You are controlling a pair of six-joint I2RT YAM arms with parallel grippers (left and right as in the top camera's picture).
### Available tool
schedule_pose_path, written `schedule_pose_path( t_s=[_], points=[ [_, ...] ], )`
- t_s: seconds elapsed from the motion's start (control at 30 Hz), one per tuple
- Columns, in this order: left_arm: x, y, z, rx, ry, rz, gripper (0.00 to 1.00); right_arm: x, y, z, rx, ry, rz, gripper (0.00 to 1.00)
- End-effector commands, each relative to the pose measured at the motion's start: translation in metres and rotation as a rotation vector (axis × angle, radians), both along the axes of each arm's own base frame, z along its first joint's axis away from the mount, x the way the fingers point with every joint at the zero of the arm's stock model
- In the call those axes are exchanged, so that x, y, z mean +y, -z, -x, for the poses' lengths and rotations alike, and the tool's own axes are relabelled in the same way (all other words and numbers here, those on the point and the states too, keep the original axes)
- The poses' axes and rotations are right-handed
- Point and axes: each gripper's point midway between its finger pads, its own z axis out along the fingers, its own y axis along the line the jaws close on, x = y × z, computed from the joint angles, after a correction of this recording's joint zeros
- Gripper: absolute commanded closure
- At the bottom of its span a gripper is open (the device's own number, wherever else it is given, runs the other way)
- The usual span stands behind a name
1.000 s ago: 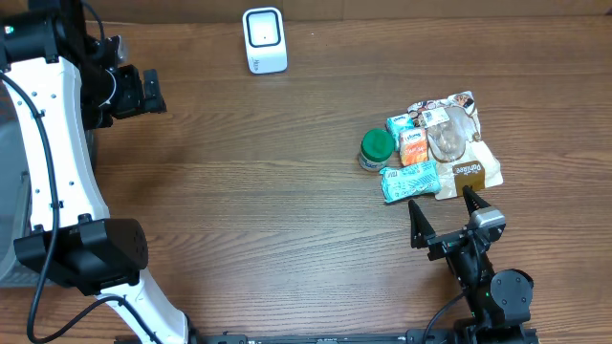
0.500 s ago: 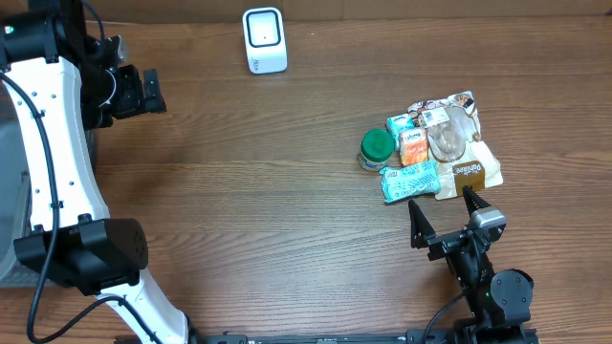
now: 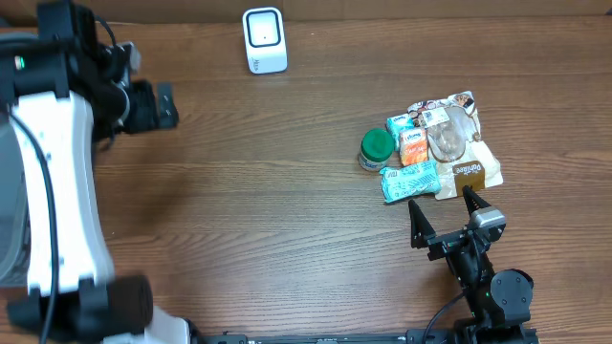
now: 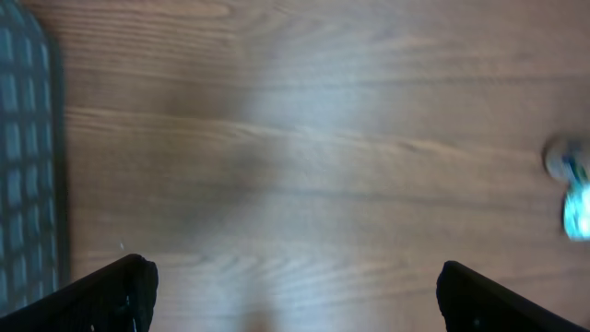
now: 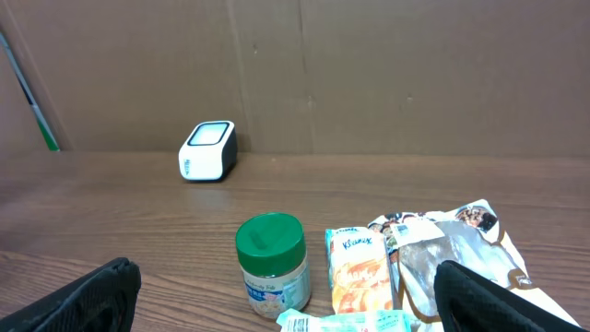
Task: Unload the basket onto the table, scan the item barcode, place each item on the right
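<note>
Groceries (image 3: 413, 148) lie just beyond right hand (image 3: 440, 198).

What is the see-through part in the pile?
The clear window of a crinkly printed bag. Most of the bag's front shows. Its underside is covered, so any barcode there is hidden.

The left gripper (image 3: 168, 105) hung at far left, jaws spread wide and empty; the right gripper (image 3: 441, 203) sat low, jaws equally wide.
</note>
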Motion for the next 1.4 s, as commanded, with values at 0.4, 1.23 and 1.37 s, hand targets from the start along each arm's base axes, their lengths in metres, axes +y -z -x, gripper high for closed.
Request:
schedule_pose_path(
  t_s=[0.4, 1.23, 1.37],
  points=[
    [-0.037, 0.008, 0.134, -0.059, 0.104, -0.010, 0.00, 0.000, 0.002, 0.000, 0.000, 0.000, -0.008, 0.00],
    [-0.048, 0.057, 0.077, -1.147, 0.172, -0.160, 0.00, 0.000, 0.002, 0.000, 0.000, 0.000, -0.008, 0.00],
    [-0.046, 0.081, 0.086, -1.202, 0.160, -0.169, 0.00, 0.000, 0.002, 0.000, 0.000, 0.000, -0.008, 0.00]
  ],
)
